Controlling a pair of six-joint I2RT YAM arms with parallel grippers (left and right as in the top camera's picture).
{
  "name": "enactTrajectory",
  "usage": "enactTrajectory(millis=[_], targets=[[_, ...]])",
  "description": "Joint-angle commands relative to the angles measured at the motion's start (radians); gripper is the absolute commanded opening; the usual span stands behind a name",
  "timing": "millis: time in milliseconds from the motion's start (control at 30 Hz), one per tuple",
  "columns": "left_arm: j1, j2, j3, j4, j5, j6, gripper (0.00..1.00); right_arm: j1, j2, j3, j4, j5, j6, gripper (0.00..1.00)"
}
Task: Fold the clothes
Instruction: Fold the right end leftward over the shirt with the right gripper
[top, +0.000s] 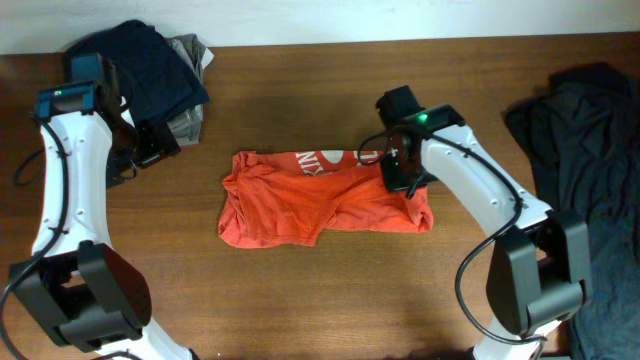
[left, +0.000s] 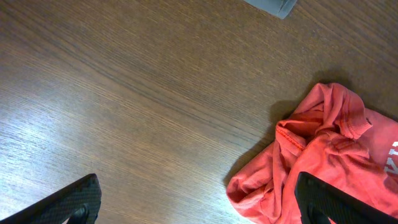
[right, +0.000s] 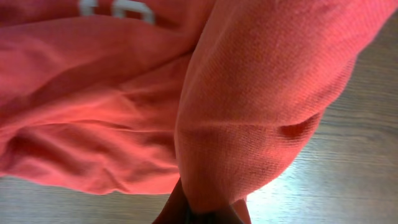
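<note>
Orange-red T-shirt (top: 320, 200) lies bunched and wrinkled at the middle of the table (top: 300, 100), white lettering showing along the side toward the table's far edge. The right gripper (top: 398, 172) is clenched on a fold of the shirt at the end nearer the table's right side; the wrist view shows cloth pinched between the fingertips and draping away from them. The left gripper (top: 152, 150) hangs released and empty over bare wood toward the table's left side, near a heap of dark folded garments (top: 150, 70) at the far left corner. A dark cloth (top: 580, 140) covers the table's right edge.

The risk lies in the one-sided hold. With nothing pinning the opposite end, a pull would likely drag the whole bundle across the table instead of spreading it. The pinch may also have caught several layers at once, so a lift could raise a wad, not an edge, or the soft cloth could slip free.
</note>
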Motion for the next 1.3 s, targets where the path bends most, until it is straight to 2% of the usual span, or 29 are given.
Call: enactTrajectory(millis=[0, 200, 433, 600, 633, 667, 700, 733, 800, 867, 967, 1033, 1267], targets=[[0.0, 0.015, 0.003, -0.002, 0.007, -0.005, 0.99, 0.046, 0.008, -0.008, 0.016, 0.019, 0.031, 0.05], [0.0, 0.015, 0.003, -0.008, 0.007, -0.005, 0.99, 0.105, 0.048, -0.008, 0.04, -0.008, 0.062, 0.22], [0.0, 0.015, 0.003, -0.01, 0.007, -0.005, 0.99, 0.128, 0.047, 0.017, 0.027, -0.011, 0.077, 0.25], [0.0, 0.015, 0.003, -0.013, 0.006, -0.004, 0.99, 0.092, 0.032, 0.125, -0.061, -0.011, 0.117, 0.31], [0.0, 0.015, 0.003, -0.013, 0.006, -0.004, 0.99, 0.079, 0.029, 0.156, -0.081, -0.012, 0.117, 0.39], [0.0, 0.015, 0.003, -0.014, 0.006, -0.004, 0.99, 0.066, 0.026, 0.189, -0.101, -0.012, 0.117, 0.51], [0.0, 0.015, 0.003, -0.014, 0.006, -0.004, 0.99, 0.052, 0.026, 0.219, -0.117, -0.012, 0.116, 0.56], [0.0, 0.015, 0.003, -0.013, 0.006, -0.004, 0.99, 0.036, 0.026, 0.246, -0.13, -0.015, 0.112, 0.56], [0.0, 0.015, 0.003, -0.013, 0.007, -0.005, 0.99, 0.006, 0.026, 0.27, -0.126, -0.061, 0.067, 0.52], [0.0, 0.015, 0.003, -0.013, 0.007, -0.005, 0.99, -0.018, 0.03, 0.268, -0.112, -0.116, 0.044, 0.4], [0.0, 0.015, 0.003, -0.013, 0.007, -0.005, 0.99, -0.038, 0.048, 0.246, -0.098, -0.14, 0.045, 0.16], [0.0, 0.015, 0.003, -0.014, 0.007, -0.005, 0.99, -0.043, 0.06, 0.216, -0.073, -0.142, 0.046, 0.06], [0.0, 0.015, 0.003, -0.017, 0.007, -0.005, 0.99, -0.042, 0.134, 0.121, 0.072, -0.223, 0.05, 0.04]])
